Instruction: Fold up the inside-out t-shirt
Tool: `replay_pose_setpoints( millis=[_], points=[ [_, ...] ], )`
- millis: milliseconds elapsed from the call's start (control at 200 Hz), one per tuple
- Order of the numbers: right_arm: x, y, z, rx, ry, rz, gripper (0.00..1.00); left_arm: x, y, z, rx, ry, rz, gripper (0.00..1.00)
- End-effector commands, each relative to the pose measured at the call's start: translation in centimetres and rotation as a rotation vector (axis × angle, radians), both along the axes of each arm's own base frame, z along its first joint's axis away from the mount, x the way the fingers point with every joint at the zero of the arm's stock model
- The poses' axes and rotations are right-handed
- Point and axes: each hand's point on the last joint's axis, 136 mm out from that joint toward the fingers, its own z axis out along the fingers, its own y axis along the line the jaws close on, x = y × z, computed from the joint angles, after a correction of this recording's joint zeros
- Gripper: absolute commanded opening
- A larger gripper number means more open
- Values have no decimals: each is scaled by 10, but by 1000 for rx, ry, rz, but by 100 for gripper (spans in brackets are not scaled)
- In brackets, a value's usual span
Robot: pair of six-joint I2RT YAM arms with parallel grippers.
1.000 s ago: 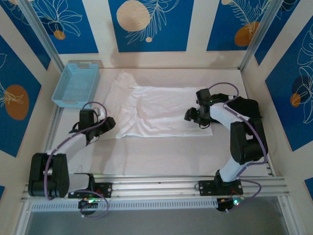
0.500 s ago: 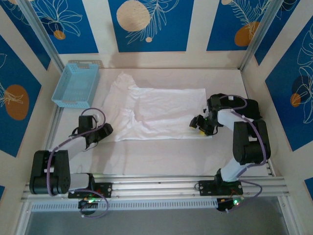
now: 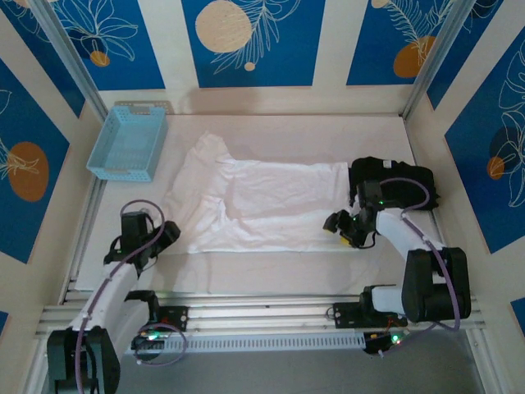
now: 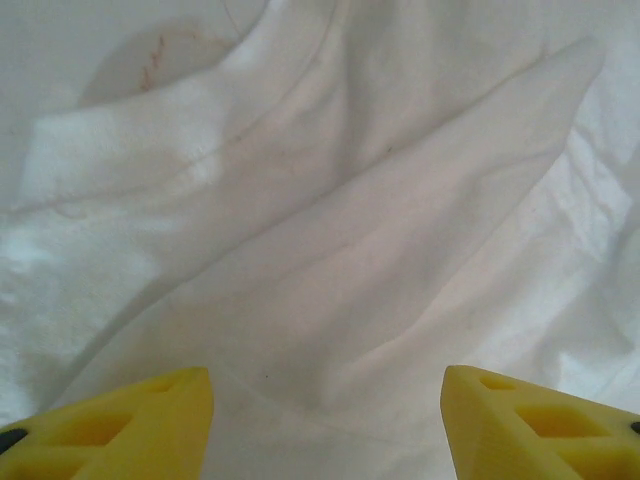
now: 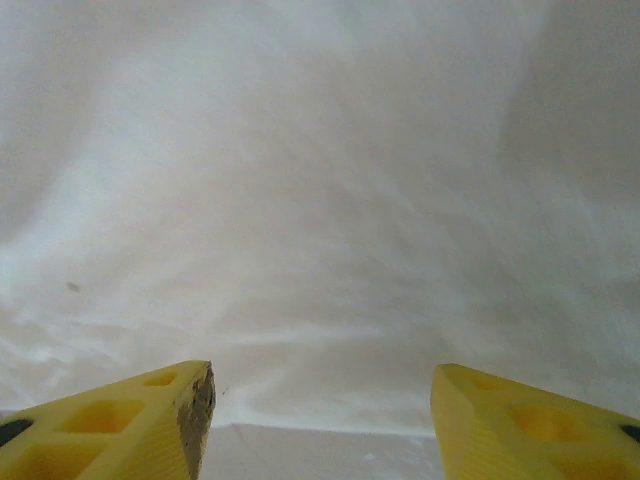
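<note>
White t-shirt (image 3: 262,205) spread flat in the middle of the table (image 3: 271,275).
Left gripper (image 3: 166,234) by its near-left corner, right gripper (image 3: 335,223) at its near-right edge; both spread wide, gripping nothing. Basket (image 3: 127,141) far left.

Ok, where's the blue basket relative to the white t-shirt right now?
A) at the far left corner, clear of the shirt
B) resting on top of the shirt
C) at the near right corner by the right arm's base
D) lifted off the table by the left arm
A: the blue basket sits at the far left corner, with a strip of bare table between it and the white t-shirt.
</note>
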Motion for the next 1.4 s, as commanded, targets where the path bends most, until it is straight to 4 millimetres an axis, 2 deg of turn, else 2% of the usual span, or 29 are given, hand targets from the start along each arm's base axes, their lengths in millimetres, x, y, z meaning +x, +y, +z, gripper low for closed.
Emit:
replay_pose_setpoints(
  millis=[0, 125, 155, 175, 220, 275, 400, 585, 680, 810, 975, 1210, 1395],
  points=[
    [56, -2, 40, -51, -223, 17, 62, 36, 3, 34, 9, -82, -11, 63],
    [114, -15, 51, -177, -338, 18, 64, 84, -9, 69, -31, -169, -77, 65],
    [129, -21, 55, -204, -358, 11, 65, 94, -11, 74, -38, -190, -83, 65],
    [136, -24, 49, -220, -345, 11, 65, 101, -11, 77, -41, -201, -84, 65],
    [155, -32, 49, -258, -344, -9, 65, 113, -14, 81, -54, -218, -87, 65],
    [176, -38, 45, -284, -339, -15, 65, 126, -17, 84, -69, -231, -94, 65],
    [210, -55, 27, -353, -269, -31, 64, 150, -26, 83, -95, -229, -121, 65],
    [251, -63, 9, -360, -213, -9, 64, 169, -38, 78, -112, -218, -160, 65],
    [261, -66, -7, -367, -149, -1, 64, 172, -41, 76, -112, -212, -172, 65],
    [272, -66, -13, -362, -109, 16, 63, 175, -43, 73, -113, -210, -176, 65],
    [265, -70, -26, -380, -16, 10, 62, 177, -45, 71, -119, -208, -183, 65],
    [258, -68, -35, -364, 30, 18, 61, 180, -45, 70, -113, -208, -192, 65],
    [265, -65, -37, -339, 36, 29, 53, 188, -46, 72, -109, -213, -198, 65]
  ],
)
